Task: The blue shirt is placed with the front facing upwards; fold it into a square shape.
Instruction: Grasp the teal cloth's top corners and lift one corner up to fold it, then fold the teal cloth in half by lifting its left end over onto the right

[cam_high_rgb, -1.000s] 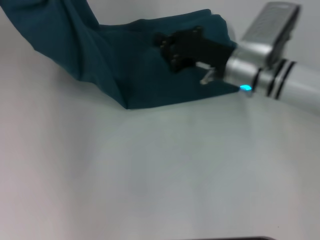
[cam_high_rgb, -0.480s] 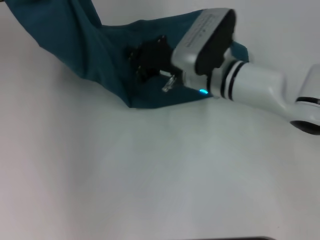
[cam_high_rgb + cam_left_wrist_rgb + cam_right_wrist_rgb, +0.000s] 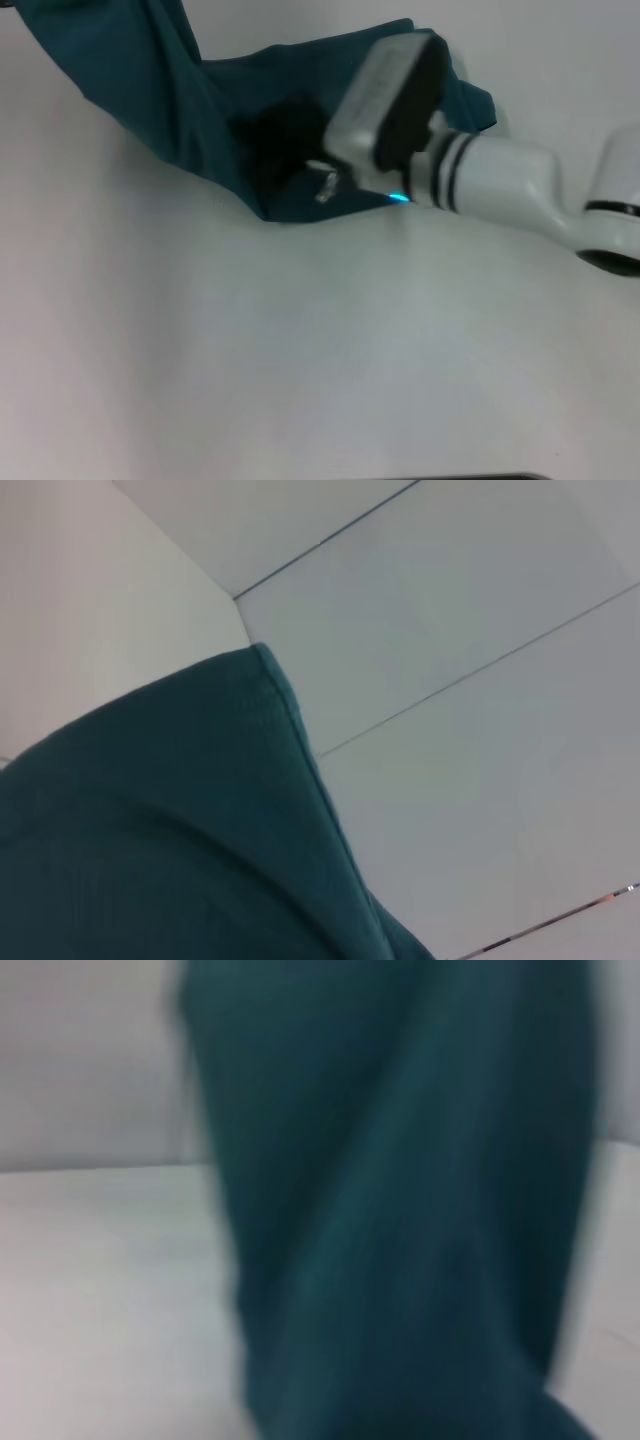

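The blue shirt [image 3: 215,95] lies bunched at the far side of the white table [image 3: 300,350], and one part of it rises out of the head view at the upper left. My right gripper [image 3: 282,145] is a dark shape low over the shirt's front fold, near the corner closest to me. Behind it, the silver wrist [image 3: 390,100] covers the middle of the cloth. The right wrist view is filled by a hanging fold of the shirt [image 3: 400,1210]. In the left wrist view, a hemmed edge of the shirt [image 3: 150,830] hangs close, with floor tiles behind. My left gripper is out of view.
Bare white table surface spreads from the shirt to the near edge in the head view. A dark strip [image 3: 460,477] runs along the bottom edge. Pale floor tiles [image 3: 450,630] with thin seams show past the cloth in the left wrist view.
My right arm has swept left across the shirt, carrying the gripper from the shirt's right part to its front left fold. The wrist has turned so its housing faces up.
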### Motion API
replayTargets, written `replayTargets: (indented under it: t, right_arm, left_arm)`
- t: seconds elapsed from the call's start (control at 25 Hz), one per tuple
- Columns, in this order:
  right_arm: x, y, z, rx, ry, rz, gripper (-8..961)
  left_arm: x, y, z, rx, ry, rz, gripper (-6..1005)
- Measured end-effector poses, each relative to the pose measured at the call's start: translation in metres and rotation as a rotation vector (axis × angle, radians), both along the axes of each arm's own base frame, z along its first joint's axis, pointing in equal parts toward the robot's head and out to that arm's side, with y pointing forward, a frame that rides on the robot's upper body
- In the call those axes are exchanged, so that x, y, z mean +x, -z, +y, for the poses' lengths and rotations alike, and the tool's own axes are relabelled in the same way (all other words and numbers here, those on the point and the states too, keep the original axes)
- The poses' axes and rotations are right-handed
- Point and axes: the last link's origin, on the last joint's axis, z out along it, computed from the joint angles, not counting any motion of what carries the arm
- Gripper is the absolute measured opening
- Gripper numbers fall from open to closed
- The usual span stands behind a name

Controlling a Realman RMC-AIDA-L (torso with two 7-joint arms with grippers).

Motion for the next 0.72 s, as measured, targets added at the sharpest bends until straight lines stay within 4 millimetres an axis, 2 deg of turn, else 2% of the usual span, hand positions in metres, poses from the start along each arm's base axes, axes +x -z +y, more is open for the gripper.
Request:
replayTargets:
  t: [0.16, 0.28, 0.36, 0.56, 0.72]
  right_arm:
    - [0.037, -0.026, 0.003, 0.105, 0.094, 0.059, 11]
    - [0.058, -0.04, -0.002, 0.153, 0.086, 0.063, 11]
    - [0.063, -0.042, -0.013, 0.153, 0.024, 0.067, 11]
    - [0.074, -0.043, -0.057, 0.168, -0.088, 0.141, 11]
    - [0.078, -0.049, -0.07, 0.162, -0.05, 0.233, 11]
  left_arm:
    - [-0.005, -0.002, -0.002, 0.007, -0.014, 0.0, 17]
    - [-0.007, -0.002, -0.003, 0.009, -0.021, 0.0, 16]
    - [-0.009, -0.002, -0.004, 0.012, -0.025, -0.001, 16]
    - [-0.014, 0.0, -0.006, 0.012, -0.035, -0.014, 16]
    - [-0.018, 0.001, -0.008, 0.014, -0.05, -0.024, 16]
